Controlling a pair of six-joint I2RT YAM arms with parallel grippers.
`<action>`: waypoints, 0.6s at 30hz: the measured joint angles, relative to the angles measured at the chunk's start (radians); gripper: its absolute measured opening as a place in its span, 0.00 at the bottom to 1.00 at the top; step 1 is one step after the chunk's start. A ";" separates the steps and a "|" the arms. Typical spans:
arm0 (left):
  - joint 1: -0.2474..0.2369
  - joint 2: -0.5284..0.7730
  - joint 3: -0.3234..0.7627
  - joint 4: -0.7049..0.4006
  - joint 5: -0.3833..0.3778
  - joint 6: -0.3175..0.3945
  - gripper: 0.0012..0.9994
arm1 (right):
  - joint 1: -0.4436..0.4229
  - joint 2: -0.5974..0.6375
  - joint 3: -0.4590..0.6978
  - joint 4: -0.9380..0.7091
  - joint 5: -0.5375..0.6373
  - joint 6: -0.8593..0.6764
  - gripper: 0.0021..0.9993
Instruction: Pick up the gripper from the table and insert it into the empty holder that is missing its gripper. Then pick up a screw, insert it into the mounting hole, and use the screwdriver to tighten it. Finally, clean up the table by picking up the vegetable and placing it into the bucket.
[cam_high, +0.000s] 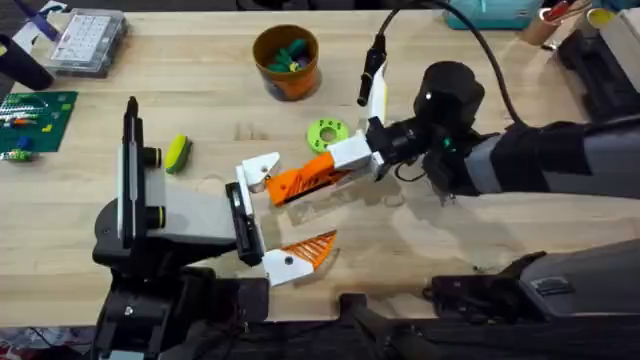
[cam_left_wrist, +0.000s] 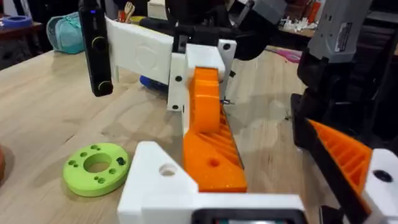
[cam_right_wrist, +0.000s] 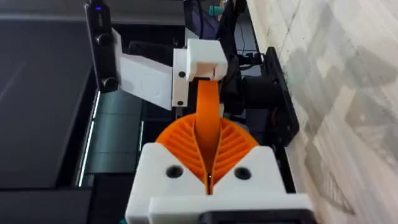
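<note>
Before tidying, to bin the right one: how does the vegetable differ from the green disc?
The vegetable is oblong, yellow and green; the green disc is round, lime, with a centre hole. The vegetable lies beside the left arm, the green disc nearer the right end effector. Both lie on the table.

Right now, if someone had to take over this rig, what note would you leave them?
Left gripper: fingers open, holding nothing; one side is the empty holder.
Right gripper: shut on the gripper, held well above the table with one end at that holder.
Vegetable: on the table, left of the holder. Bucket: at the far side.
Done: the gripper is picked up.
Left: seat it in the holder (not clearly in yet), fit and tighten a screw, put the vegetable in the bucket.
</note>
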 joint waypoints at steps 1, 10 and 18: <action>0.000 0.000 0.000 0.000 0.000 0.000 0.99 | 0.000 0.000 0.000 0.000 0.000 0.000 0.01; 0.000 0.000 0.000 0.000 0.001 0.000 0.99 | 0.000 0.000 0.000 0.000 -0.008 0.003 0.01; 0.000 0.000 0.000 0.000 0.001 0.000 0.99 | 0.000 0.000 0.000 0.025 -0.019 0.012 0.01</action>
